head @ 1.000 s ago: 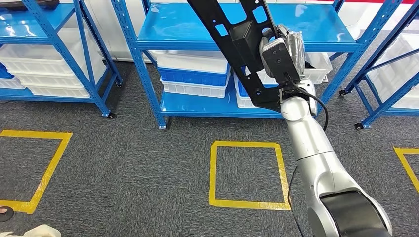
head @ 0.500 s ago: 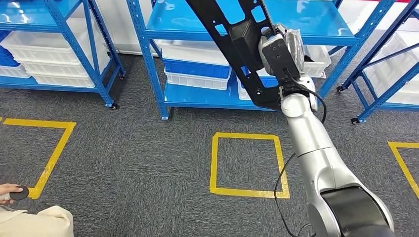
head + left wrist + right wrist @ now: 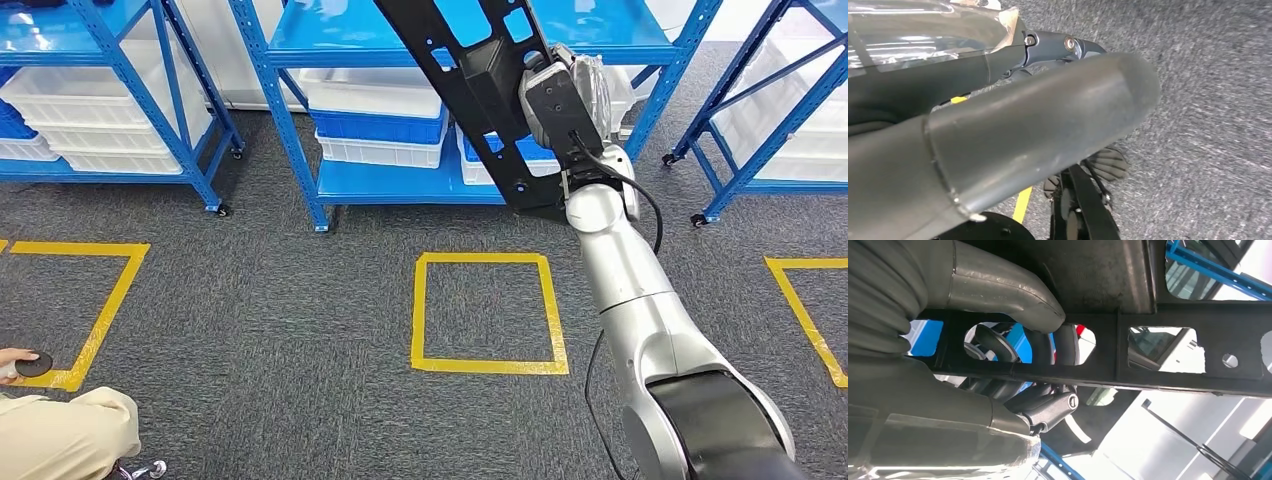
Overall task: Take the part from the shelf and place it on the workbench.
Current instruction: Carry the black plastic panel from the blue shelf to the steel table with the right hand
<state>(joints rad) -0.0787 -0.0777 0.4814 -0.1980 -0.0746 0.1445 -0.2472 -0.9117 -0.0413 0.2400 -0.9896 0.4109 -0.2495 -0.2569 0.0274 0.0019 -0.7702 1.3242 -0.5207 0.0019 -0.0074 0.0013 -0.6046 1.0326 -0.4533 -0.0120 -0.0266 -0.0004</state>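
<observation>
The part (image 3: 470,90) is a long flat black metal frame with cut-out windows and small holes. It slants from the top of the head view down to my raised right hand (image 3: 570,100), which grips it in front of the middle blue shelf (image 3: 400,185). In the right wrist view my right hand (image 3: 998,305) has its thumb over the part's (image 3: 1158,375) bar and dark fingers curled through a cut-out. My left hand (image 3: 1038,125) hangs over the grey carpet, thumb and fingers apart, holding nothing.
Blue shelving racks (image 3: 290,120) with white and blue crates (image 3: 375,95) line the far side. Yellow tape squares (image 3: 485,312) mark the grey carpet. A person's hand holding a round black object (image 3: 32,364) and a beige trouser leg (image 3: 60,435) are at the lower left.
The whole picture has shifted, so the camera has moved. More of the person at the lower left has come into view. My right hand keeps the same hold on the part.
</observation>
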